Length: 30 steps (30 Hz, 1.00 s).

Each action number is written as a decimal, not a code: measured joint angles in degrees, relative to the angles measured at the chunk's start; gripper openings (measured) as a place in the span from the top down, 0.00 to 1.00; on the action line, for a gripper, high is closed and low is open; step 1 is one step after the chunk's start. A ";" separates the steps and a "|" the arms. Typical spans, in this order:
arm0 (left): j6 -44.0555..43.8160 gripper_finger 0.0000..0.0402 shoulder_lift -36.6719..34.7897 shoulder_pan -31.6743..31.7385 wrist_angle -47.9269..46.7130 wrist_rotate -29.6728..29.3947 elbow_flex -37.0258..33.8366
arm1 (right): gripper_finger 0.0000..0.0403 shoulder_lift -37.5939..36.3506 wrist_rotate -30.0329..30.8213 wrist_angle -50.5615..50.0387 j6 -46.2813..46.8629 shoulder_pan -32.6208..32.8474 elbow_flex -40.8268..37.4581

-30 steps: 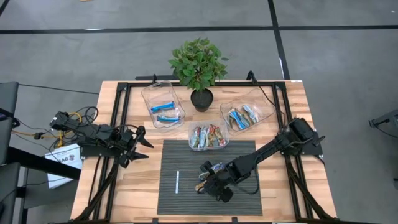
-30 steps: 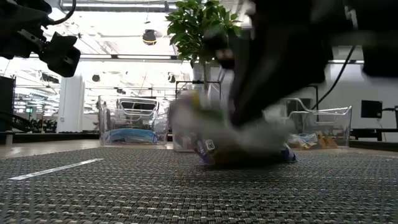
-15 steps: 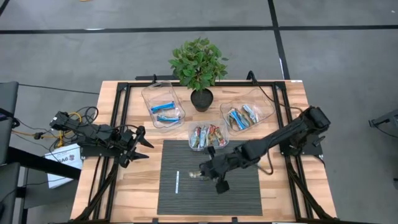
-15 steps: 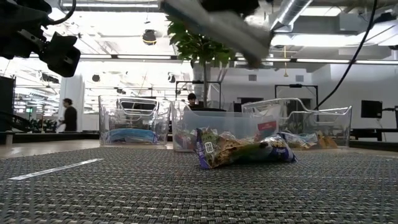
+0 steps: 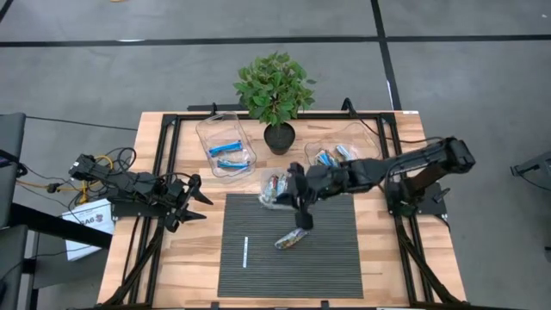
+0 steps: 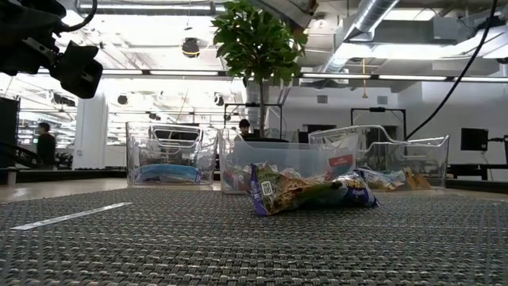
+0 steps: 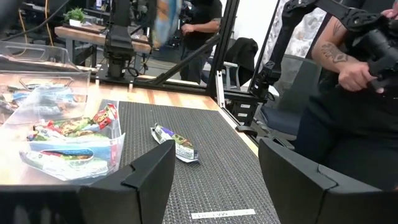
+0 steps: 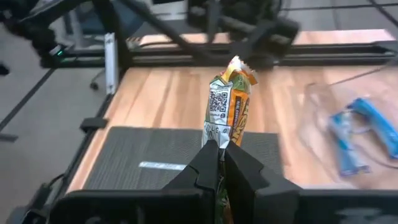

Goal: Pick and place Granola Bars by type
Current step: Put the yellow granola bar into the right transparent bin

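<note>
My right gripper [image 8: 219, 148] is shut on a granola bar [image 8: 229, 99] in a green, orange and white wrapper. It hangs high over the mat's far edge [image 5: 280, 191], beside the middle tub [image 5: 293, 176]. A second bar [image 5: 288, 239] lies flat on the dark mat [image 5: 336, 258]; it also shows in the low view [image 6: 313, 191] and the left wrist view [image 7: 176, 143]. My left gripper [image 5: 194, 202] waits open at the table's left side, pointing level, with nothing between its fingers [image 7: 149, 180]. My right gripper pinches one end of the bar [image 8: 221, 134] between its two fingers. The rest of the bar sticks out past the fingertips, along their line. The fingers point toward the table's left, slanting down. The bar is lifted clear of the mat.
Three clear tubs stand beyond the mat: a left one with blue bars [image 5: 225, 146], the middle one with multicoloured bars, and a right one [image 5: 344, 159]. A potted plant [image 5: 275, 90] stands behind them. A thin white stick [image 5: 245, 251] lies on the mat. A person [image 7: 348, 68] stands beyond the table.
My right gripper has risen from the mat and swung toward the far edge and the tubs, rolling as it went. It stays shut on one bar, which is now lifted clear. The other bar has stayed where it lay on the mat.
</note>
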 joint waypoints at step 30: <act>0.06 0.44 -0.02 0.02 0.00 0.00 0.02 | 0.97 -6.11 1.35 -36.81 13.56 -22.73 -0.01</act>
